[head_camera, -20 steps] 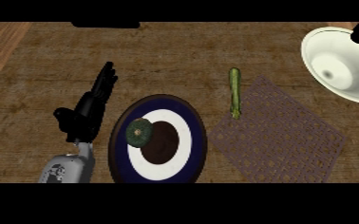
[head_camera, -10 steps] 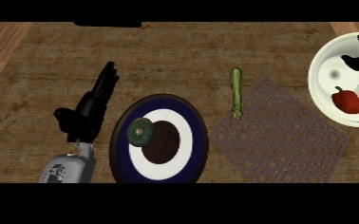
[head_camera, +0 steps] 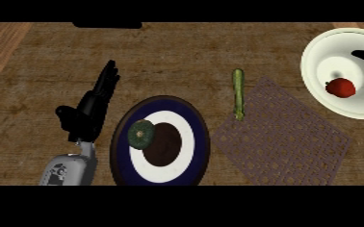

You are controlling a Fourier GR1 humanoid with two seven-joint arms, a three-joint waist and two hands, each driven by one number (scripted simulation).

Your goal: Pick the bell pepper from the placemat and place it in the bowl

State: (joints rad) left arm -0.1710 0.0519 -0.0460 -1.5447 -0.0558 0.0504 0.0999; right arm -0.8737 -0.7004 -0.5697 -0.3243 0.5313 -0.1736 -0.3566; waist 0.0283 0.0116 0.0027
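A red bell pepper is lying inside a white bowl at the right edge of the head view, far to the right of the left hand's fingers. A small dark shape is showing at the bowl's upper right rim; what it is cannot be told, and the right hand is not showing clearly anywhere.

A grey woven placemat is sitting just left of and below the bowl, with nothing resting on its middle. A thin green vegetable is lying upright along the placemat's upper left corner, its lower end touching the mat.

Between that vegetable and the fingers, a round plate with a dark blue rim, white ring and brown centre is resting on the wooden desk. A dark green round vegetable is sitting on the plate's left side, the side nearest the hand.

The left hand is resting at the lower left, just beside the plate, with its fingers held straight and apart from the thumb, pointing up the view and holding nothing.
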